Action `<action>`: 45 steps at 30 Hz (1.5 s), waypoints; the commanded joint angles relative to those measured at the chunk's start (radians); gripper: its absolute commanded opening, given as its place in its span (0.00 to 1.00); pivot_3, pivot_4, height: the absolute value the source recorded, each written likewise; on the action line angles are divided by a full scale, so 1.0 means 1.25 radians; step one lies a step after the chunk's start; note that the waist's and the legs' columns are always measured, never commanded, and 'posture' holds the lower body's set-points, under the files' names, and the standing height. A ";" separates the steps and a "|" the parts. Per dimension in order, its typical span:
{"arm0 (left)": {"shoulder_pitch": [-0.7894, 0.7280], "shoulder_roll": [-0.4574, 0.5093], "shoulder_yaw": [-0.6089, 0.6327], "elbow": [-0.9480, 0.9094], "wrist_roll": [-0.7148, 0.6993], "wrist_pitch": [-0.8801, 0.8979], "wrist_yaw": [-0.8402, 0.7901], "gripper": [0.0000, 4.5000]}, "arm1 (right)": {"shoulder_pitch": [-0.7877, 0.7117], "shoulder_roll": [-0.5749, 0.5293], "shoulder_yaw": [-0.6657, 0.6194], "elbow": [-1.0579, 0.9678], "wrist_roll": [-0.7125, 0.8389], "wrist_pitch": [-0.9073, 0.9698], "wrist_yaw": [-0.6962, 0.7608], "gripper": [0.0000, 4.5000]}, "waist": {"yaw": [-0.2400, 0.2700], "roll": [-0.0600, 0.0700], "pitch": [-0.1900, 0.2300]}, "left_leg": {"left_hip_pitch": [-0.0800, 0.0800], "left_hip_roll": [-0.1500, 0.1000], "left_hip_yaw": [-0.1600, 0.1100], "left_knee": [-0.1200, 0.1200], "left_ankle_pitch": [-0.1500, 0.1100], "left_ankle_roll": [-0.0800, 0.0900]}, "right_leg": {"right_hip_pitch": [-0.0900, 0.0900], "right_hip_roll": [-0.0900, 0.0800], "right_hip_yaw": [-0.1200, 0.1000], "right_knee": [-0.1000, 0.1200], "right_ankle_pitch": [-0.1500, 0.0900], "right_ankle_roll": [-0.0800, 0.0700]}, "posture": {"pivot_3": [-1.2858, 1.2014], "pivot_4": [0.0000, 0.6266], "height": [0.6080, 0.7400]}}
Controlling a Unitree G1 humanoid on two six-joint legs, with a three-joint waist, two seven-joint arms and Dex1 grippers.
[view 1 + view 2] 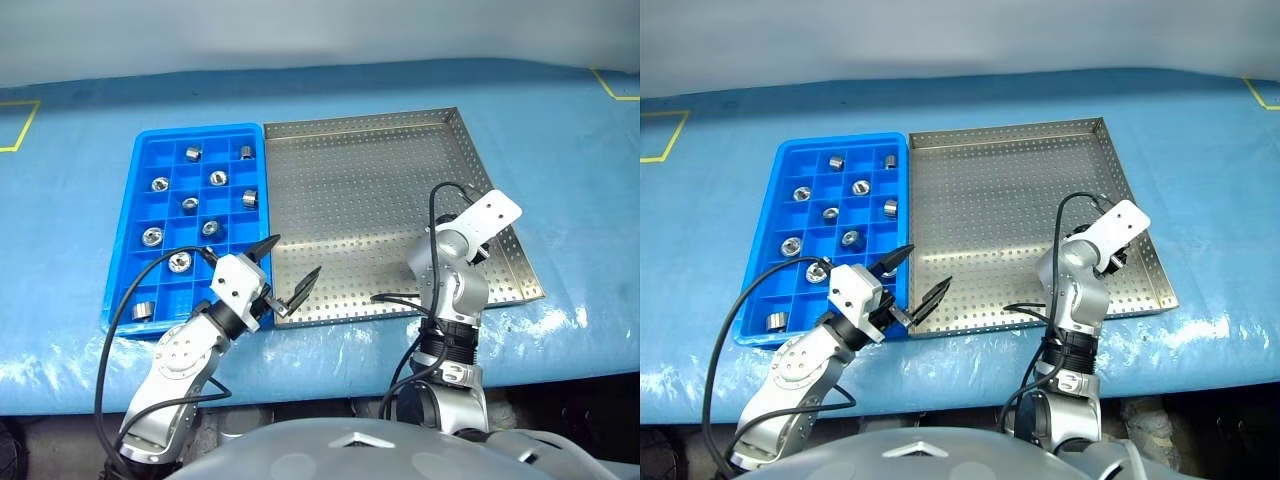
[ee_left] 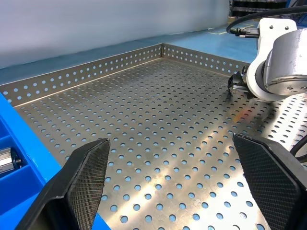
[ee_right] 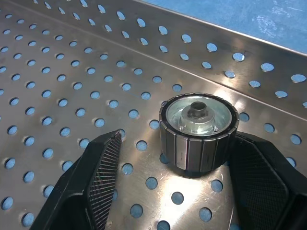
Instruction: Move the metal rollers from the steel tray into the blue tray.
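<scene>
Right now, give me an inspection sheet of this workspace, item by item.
Surface: blue tablecloth, yellow tape marks at its far corners.
Job's things: blue tray holds eleven metal rollers in separate compartments; one roller stands on the steel tray near its right rim.
Clutter: nothing seen.
Grippers: left gripper open and empty at the steel tray's near-left corner; right gripper open, fingers astride the last roller.
Cables: black cables loop along both arms.
Surroundings: pale wall behind.

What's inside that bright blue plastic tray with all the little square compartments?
The bright blue plastic compartment tray holds shiny metal rollers, one to a compartment; I count about eleven. Many compartments are bare. The robot's left hand hangs over the near corner, hiding a compartment or two.
</scene>
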 commanded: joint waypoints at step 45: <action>0.311 -0.032 0.176 -0.150 0.021 -0.146 0.104 1.00 | -0.110 -0.149 0.552 -0.159 0.065 0.171 0.931 0.36 | 0.049 -0.003 0.002 | -0.001 0.001 -0.001 -0.002 0.000 0.000 | 0.000 0.000 -0.002 -0.002 0.000 0.000 | 0.61 0.24 1.00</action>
